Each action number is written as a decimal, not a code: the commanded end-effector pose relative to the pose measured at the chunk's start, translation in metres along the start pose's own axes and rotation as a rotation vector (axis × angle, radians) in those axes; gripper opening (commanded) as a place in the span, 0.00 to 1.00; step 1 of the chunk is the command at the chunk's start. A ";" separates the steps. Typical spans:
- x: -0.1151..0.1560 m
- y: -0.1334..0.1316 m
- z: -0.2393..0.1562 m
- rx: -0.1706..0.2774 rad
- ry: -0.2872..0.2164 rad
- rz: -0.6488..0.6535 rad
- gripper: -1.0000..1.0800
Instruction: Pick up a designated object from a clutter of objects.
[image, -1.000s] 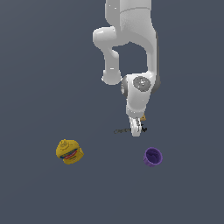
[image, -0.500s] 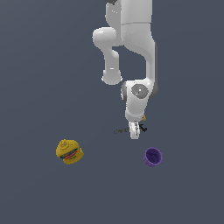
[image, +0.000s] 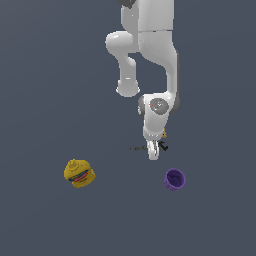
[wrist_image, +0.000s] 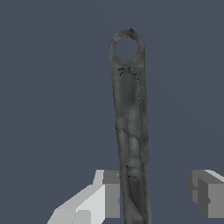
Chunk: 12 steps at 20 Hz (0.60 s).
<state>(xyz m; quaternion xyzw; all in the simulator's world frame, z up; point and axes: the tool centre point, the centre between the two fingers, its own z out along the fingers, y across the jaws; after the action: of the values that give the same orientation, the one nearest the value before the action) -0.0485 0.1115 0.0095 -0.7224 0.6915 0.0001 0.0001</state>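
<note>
The jaws stand open, low over the surface (image: 45, 60), holding nothing; the dark grey rod (wrist_image: 129, 131) lies between them, hard against one finger (wrist_image: 109, 194), clear of the other. Beyond sit a purple cup (image: 174, 179) and a yellow lump (image: 79, 173). No readable writing anywhere.

Claw (image: 153, 154) sank lower (slightly).

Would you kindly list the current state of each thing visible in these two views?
Thin dark grey rod with a ring end: lying flat, between the jaws, not yet clamped.
Gripper: open, lowered around the rod.
Purple cup: on the floor, apart from the arm; tilt unclear.
Yellow rounded lump with red stripe: resting alone, untouched.
Small tan block: mostly hidden behind the gripper.
</note>
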 end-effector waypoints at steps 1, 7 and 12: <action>-0.001 -0.001 0.002 0.000 0.000 0.000 0.00; 0.001 0.000 0.000 0.000 0.000 0.000 0.00; 0.001 -0.003 -0.009 0.000 0.000 0.000 0.00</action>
<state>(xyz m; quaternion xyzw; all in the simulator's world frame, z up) -0.0470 0.1108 0.0151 -0.7224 0.6915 0.0005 -0.0005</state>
